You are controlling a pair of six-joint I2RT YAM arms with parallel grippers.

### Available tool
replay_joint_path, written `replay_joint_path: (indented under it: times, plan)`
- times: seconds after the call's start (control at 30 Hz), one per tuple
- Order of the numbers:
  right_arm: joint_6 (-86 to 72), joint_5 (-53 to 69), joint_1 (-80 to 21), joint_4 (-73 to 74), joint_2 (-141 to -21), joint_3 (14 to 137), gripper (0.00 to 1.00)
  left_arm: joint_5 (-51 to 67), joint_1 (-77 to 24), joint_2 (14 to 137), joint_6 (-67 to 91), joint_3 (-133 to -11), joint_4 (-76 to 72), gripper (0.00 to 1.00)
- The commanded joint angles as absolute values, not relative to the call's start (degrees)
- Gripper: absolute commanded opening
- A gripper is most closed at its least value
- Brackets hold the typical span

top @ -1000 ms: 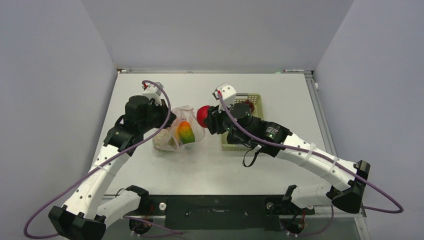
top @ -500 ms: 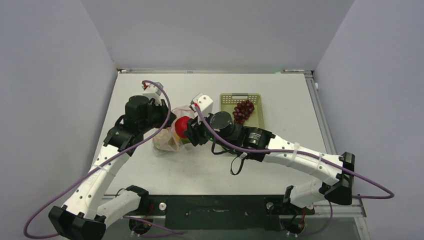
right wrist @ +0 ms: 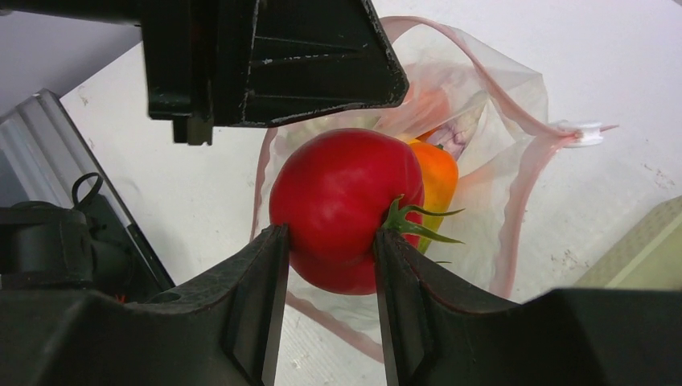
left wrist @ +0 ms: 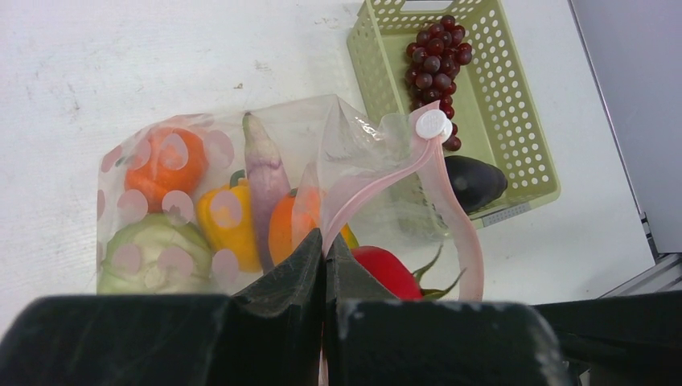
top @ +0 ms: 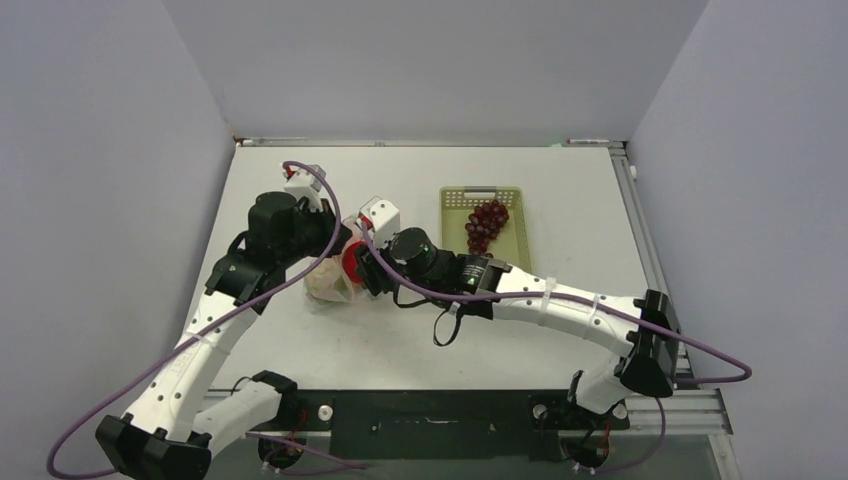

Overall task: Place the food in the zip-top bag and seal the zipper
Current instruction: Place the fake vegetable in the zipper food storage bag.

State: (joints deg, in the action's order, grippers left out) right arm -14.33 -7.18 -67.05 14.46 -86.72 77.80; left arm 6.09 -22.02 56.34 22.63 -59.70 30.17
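Right wrist view had my right claw clenched on the red tomato at the open mouth of the zip-top bag, whose zipper my left claw pinched up; the next move, I judged, was easing it inside and letting go

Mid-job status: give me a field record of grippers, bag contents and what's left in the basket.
left gripper: shut on pink-red zipper strip of clear dotted plastic bag
right gripper: shut on round red toy tomato at the bag mouth
in bag: orange round piece, yellow pepper, green cabbage, pale purple eggplant
pale green slatted basket: dark red grapes, dark purple eggplant
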Motion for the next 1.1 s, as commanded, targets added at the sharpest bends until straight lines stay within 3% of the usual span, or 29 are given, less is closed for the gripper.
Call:
replay_joint_path:
  times: [0.0,0.6,0.93,1.07]
  plan:
    - [-14.84,-5.7,-66.14,9.06,-88.55,77.91,0.27,7.18,-22.23,54.2,21.54,-60.3,27.22,0.0]
    - [-24.51,-3.08,-59.84,1.75,-99.07,76.66,0.3,12.02,-22.24,52.25,21.18,-59.76,25.17,0.0]
    - [-26.81,-4.5,-59.07,0.94,-98.27,75.76,0.7,10.87,-22.15,52.52,21.26,-59.92,25.81,0.0]
    - [-26.71,-4.68,-59.11,0.51,-95.24,74.6,0.75,10.23,-22.15,52.8,21.27,-60.0,26.08,0.0]
